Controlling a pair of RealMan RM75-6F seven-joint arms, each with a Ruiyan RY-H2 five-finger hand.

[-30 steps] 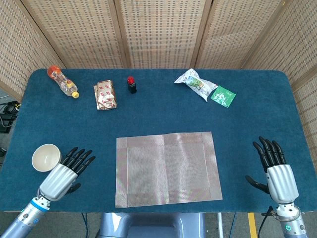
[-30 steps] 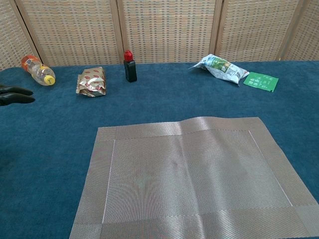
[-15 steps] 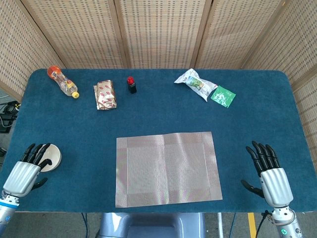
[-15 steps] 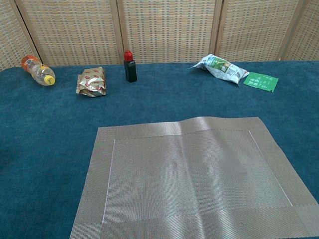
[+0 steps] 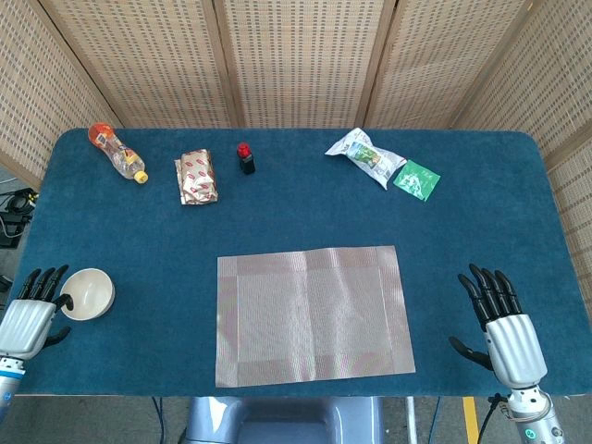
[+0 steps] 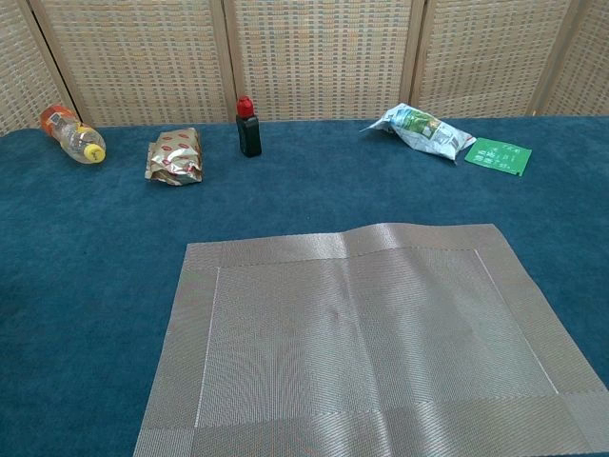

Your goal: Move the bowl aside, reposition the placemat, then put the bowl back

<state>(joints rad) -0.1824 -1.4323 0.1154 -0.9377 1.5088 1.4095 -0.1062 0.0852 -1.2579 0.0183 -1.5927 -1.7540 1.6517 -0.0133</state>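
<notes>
A small white bowl [image 5: 87, 293] sits upright on the blue tabletop at the near left, off the placemat. The woven grey placemat [image 5: 314, 314] lies flat at the near centre; it also fills the chest view [image 6: 366, 338] with nothing on it. My left hand [image 5: 30, 314] hovers just left of the bowl at the table's edge, fingers spread, holding nothing; whether a fingertip touches the rim is unclear. My right hand [image 5: 500, 317] hovers at the near right, fingers apart and empty. Neither hand shows in the chest view.
Along the far side lie a plastic bottle [image 5: 117, 154], a foil snack pack [image 5: 196, 177], a small black bottle with a red cap [image 5: 245, 158], a white-green bag [image 5: 363, 154] and a green sachet [image 5: 416, 179]. A wicker screen stands behind the blue table [image 5: 296, 217].
My left hand has drawn back from right of the bowl to its left, at the table's edge. The bowl has stayed put. The right hand has slid slightly nearer.
</notes>
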